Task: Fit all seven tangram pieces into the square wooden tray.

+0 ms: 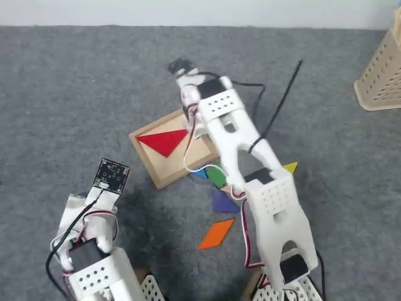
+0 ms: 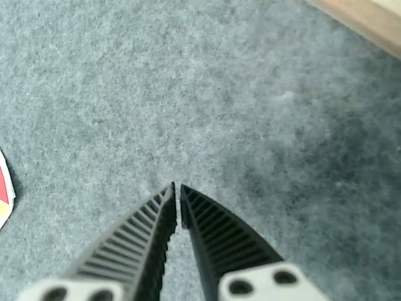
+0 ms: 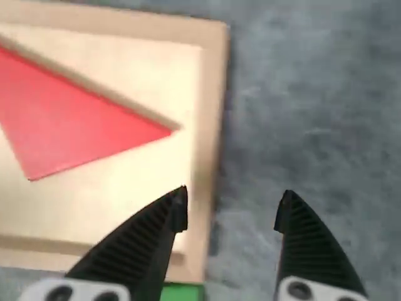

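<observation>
Tray [image 3: 216,94] holds one red triangle [image 3: 75,125]; right gripper [image 3: 232,207] gapes empty above its edge, left gripper [image 2: 177,188] pinched closed, empty. Next up, surely: gripping the tray's edge to shift it.

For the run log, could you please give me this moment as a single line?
wooden tray: red triangle inside | right gripper: open over tray edge | left gripper: shut over carpet | outside: orange parallelogram, purple triangle

left claw [image 2: 177,188]: ribbed black fingers [image 2: 147,235] closed, tips meeting. Grey felt-like carpet [image 2: 125,81] beneath and all around. Strip of light wooden tray rim [image 2: 363,19] crosses one corner, well apart from claw tips. Red-and-white sliver [image 2: 4,188] at view's edge, identity unclear.
</observation>
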`<state>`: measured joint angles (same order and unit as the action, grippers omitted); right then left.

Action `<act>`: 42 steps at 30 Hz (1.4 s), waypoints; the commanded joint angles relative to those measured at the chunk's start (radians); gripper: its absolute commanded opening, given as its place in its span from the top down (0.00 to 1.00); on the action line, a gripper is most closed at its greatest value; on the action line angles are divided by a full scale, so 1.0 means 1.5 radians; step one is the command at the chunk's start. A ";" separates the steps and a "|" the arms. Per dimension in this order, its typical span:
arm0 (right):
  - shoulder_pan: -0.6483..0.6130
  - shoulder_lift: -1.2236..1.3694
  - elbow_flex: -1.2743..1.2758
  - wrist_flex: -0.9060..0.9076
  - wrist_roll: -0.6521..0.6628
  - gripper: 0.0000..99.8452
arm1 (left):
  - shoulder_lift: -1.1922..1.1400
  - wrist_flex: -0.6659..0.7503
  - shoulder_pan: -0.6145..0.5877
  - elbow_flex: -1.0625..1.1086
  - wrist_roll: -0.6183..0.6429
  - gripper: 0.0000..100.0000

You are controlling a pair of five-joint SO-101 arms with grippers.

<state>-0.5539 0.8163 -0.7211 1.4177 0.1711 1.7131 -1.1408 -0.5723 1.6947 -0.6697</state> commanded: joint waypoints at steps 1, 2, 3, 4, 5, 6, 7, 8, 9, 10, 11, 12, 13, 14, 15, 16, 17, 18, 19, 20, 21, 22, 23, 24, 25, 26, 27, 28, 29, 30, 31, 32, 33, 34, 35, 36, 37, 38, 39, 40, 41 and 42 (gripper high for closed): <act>-0.053 -0.003 -0.011 -0.017 0.014 0.76 | -0.002 -0.002 -0.005 -0.003 -0.010 0.99; -0.062 0.008 -0.011 -0.020 0.014 0.76 | -0.002 -0.002 -0.005 -0.003 -0.010 0.99; -0.067 0.019 -0.012 -0.026 0.014 0.76 | -0.002 -0.002 -0.005 -0.003 -0.010 0.99; -0.068 0.029 -0.013 -0.034 0.014 0.76 | -0.002 -0.002 -0.005 -0.003 -0.010 0.99; -0.067 0.037 -0.013 -0.047 0.014 0.76 | -0.002 -0.002 -0.005 -0.003 -0.010 0.99; -0.066 0.044 -0.013 -0.056 0.014 0.76 | -0.002 -0.002 -0.005 -0.003 -0.010 0.99; -0.062 0.050 -0.013 -0.066 0.014 0.76 | -0.002 -0.002 -0.005 -0.003 -0.010 0.99; -0.059 0.051 -0.013 -0.075 0.014 0.76 | -0.002 -0.002 -0.005 -0.003 -0.010 0.99; -0.056 0.051 -0.013 -0.084 0.014 0.76 | -0.002 -0.002 -0.005 -0.003 -0.010 0.99; -0.053 0.051 -0.013 -0.098 0.014 0.76 | -0.002 -0.002 -0.005 -0.003 -0.010 0.99; -0.049 0.051 -0.014 -0.110 0.013 0.76 | -0.002 -0.002 -0.005 -0.003 -0.010 0.99; -0.047 0.051 -0.024 -0.120 0.012 0.76 | -0.002 -0.002 -0.005 -0.003 -0.010 0.99; -0.043 0.056 -0.034 -0.127 0.012 0.76 | -0.002 -0.002 -0.005 -0.003 -0.010 0.99; -0.038 0.057 -0.041 -0.131 0.010 0.76 | -0.002 -0.002 -0.005 -0.003 -0.010 0.99; -0.037 0.058 -0.046 -0.132 0.010 0.76 | -0.002 -0.002 -0.005 -0.003 -0.010 0.99; -0.036 0.058 -0.049 -0.132 0.010 0.76 | -0.002 -0.002 -0.005 -0.003 -0.010 0.99; -0.034 0.057 -0.049 -0.127 0.010 0.76 | -0.002 -0.002 -0.005 -0.003 -0.010 0.99; -0.030 0.057 -0.049 -0.122 0.010 0.76 | -0.002 -0.002 -0.005 -0.003 -0.010 0.99; -0.025 0.057 -0.049 -0.109 0.012 0.77 | -0.002 -0.002 -0.005 -0.003 -0.010 0.99; -0.015 0.058 -0.049 -0.094 0.012 0.79 | -0.002 -0.002 -0.005 -0.003 -0.010 0.99; -0.003 0.058 -0.049 -0.079 0.011 0.82 | -0.002 -0.002 -0.006 -0.003 -0.010 0.99; 0.013 0.058 -0.049 -0.068 0.010 0.87 | -0.002 -0.002 -0.006 -0.003 -0.010 0.99; 0.031 0.058 -0.049 -0.055 0.009 0.91 | -0.002 -0.002 -0.006 -0.003 -0.010 0.99; 0.050 0.058 -0.049 -0.042 0.008 0.95 | -0.002 -0.002 -0.006 -0.003 -0.010 0.99; 0.068 0.058 -0.049 -0.032 0.007 0.98 | -0.002 -0.002 -0.006 -0.003 -0.010 0.99; 0.084 0.058 -0.049 -0.022 0.001 1.00 | -0.002 -0.002 -0.006 -0.003 -0.010 0.99; 0.101 0.058 -0.049 -0.011 -0.012 0.99 | -0.002 -0.002 -0.006 -0.003 -0.010 0.99; 0.118 0.058 -0.049 -0.002 -0.024 0.99 | -0.002 -0.002 -0.006 -0.003 -0.010 0.99; 0.135 0.055 -0.049 0.005 -0.034 1.00 | -0.002 -0.002 -0.006 -0.003 -0.010 0.99; 0.151 0.052 -0.049 0.011 -0.041 0.99 | -0.002 -0.002 -0.006 -0.003 -0.010 0.99; 0.167 0.050 -0.049 0.017 -0.047 0.99 | -0.002 -0.002 -0.006 -0.003 -0.010 0.99; 0.184 0.049 -0.049 0.023 -0.053 0.99 | -0.002 -0.002 -0.006 -0.003 -0.010 0.99; 0.199 0.047 -0.050 0.028 -0.059 0.99 | -0.002 -0.002 -0.006 -0.003 -0.010 0.99; 0.214 0.043 -0.050 0.034 -0.064 0.99 | -0.002 -0.002 -0.006 -0.003 -0.010 0.99; 0.231 0.042 -0.049 0.040 -0.068 0.99 | -0.002 -0.002 -0.006 -0.003 -0.010 0.99; 0.247 0.039 -0.049 0.050 -0.068 0.99 | -0.002 -0.002 -0.006 -0.003 -0.010 0.99; 0.263 0.038 -0.049 0.057 -0.068 0.99 | -0.002 -0.002 -0.006 -0.003 -0.010 0.99; 0.279 0.038 -0.049 0.063 -0.068 0.99 | -0.002 -0.002 -0.006 -0.003 -0.010 0.99; 0.294 0.038 -0.049 0.068 -0.068 0.99 | -0.002 -0.002 -0.006 -0.003 -0.010 0.99; 0.308 0.038 -0.048 0.070 -0.068 0.99 | -0.002 -0.002 -0.006 -0.003 -0.010 0.99; 0.323 0.039 -0.047 0.072 -0.068 0.99 | -0.002 -0.002 -0.006 -0.003 -0.010 0.99; 0.336 0.040 -0.046 0.073 -0.068 0.99 | -0.002 -0.002 -0.006 -0.003 -0.010 0.99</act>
<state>-0.1396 0.9237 -0.7595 1.5037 0.0852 1.7131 -1.1408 -0.5785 1.6947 -0.6697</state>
